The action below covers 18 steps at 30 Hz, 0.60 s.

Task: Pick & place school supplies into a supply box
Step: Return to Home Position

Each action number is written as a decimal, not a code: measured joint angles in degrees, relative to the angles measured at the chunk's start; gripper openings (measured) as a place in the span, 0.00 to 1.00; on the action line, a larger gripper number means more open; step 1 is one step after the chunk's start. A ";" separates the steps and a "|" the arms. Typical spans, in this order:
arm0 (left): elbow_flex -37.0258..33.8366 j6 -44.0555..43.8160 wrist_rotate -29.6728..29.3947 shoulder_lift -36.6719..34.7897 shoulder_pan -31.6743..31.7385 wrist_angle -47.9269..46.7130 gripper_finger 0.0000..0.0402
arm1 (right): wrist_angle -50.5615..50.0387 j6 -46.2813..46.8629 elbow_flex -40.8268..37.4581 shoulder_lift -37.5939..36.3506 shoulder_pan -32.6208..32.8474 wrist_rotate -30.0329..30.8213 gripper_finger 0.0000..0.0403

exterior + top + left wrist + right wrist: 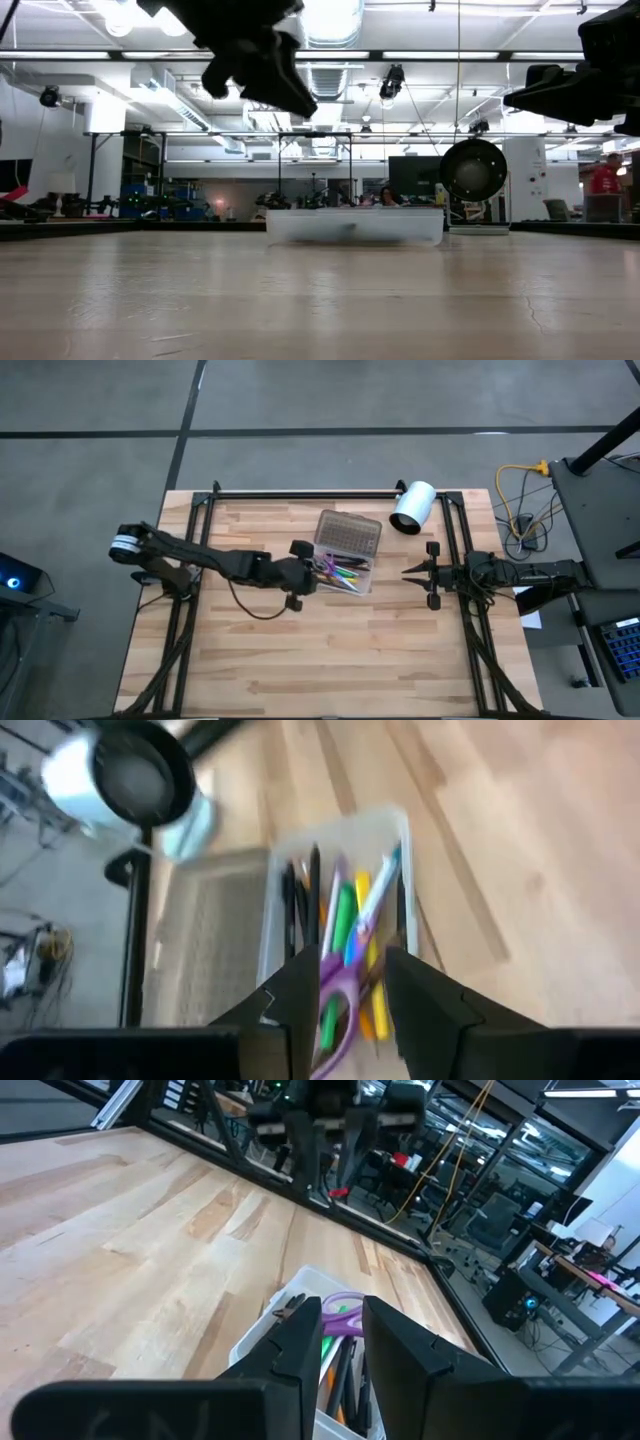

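L pincer (pixel 316 572), part-open & empty, is held over clear plastic supply box (pixel 370 573); rim may be snagged if withdrawn low. R pincer (pixel 408 570), slightly parted, parked beside.

One wooden table (pixel 300 660) carries one clear box (pixel 355 228) with one dotted lid (pixel 348 532), and one white cylinder (pixel 412 507). In the box lie one pair of purple scissors (pixel 340 985) and about eight pens and pencils (pixel 345 915), overlapping too much for a sure count, among them at least two black, one green and one yellow. There are two dark arms, the left arm (pixel 205 560) and the right arm (pixel 520 572).
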 joint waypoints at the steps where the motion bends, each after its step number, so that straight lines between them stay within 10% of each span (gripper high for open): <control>1: -0.95 0.00 0.41 -1.15 0.00 1.76 0.25 | 0.02 0.00 0.00 0.01 -0.01 0.01 0.17; 18: -27.56 -0.98 0.64 -13.33 0.15 37.14 0.25 | -0.01 -0.01 -0.01 0.00 0.01 -0.03 0.17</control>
